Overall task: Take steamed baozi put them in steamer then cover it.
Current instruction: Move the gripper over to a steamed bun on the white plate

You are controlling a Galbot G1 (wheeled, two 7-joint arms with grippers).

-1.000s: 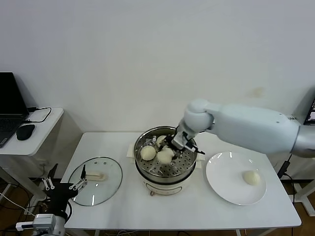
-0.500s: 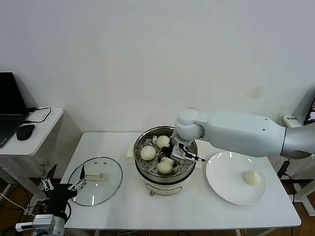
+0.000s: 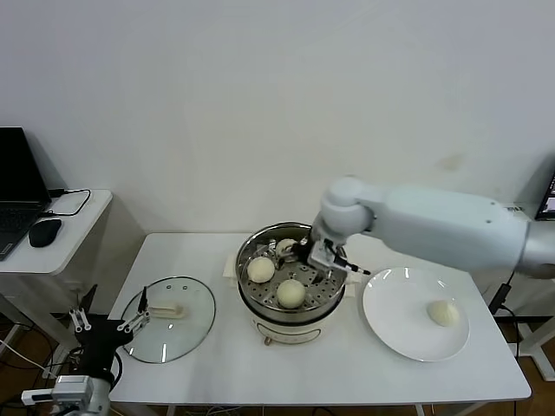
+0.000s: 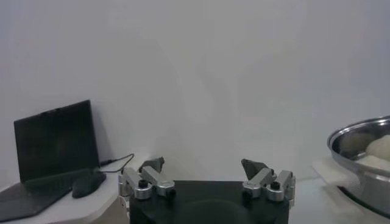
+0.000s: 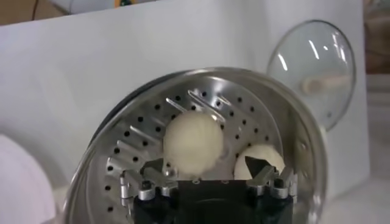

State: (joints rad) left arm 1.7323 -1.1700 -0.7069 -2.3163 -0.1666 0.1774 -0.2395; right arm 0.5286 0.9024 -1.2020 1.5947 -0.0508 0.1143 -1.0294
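Three baozi lie in the shiny steamer (image 3: 242, 276): one on the left (image 3: 261, 269), one at the front (image 3: 290, 293), one at the back (image 3: 284, 247). My right gripper (image 3: 314, 263) hangs open just above the basket's right side. In the right wrist view its jaws (image 5: 204, 165) stand wide on either side of one baozi (image 5: 194, 142), which rests on the perforated floor (image 5: 140, 119) with another baozi (image 5: 262, 159) beside it. A further baozi (image 3: 444, 313) sits on the white plate (image 3: 399, 321). The glass cover (image 3: 169, 329) lies flat on the table's left. My left gripper (image 3: 108, 328) waits open beside it, off the table's left edge.
A side table (image 3: 78, 217) at the left carries a laptop (image 3: 17, 199) and a mouse (image 3: 45, 231). The left wrist view shows the open left gripper (image 4: 202, 165), the laptop (image 4: 55, 146) and the steamer's rim (image 4: 359, 134). A wall stands close behind the table.
My right gripper has opened and let go of a baozi, which now rests at the front of the steamer; the gripper has drawn back slightly to the right. The left arm has barely moved.
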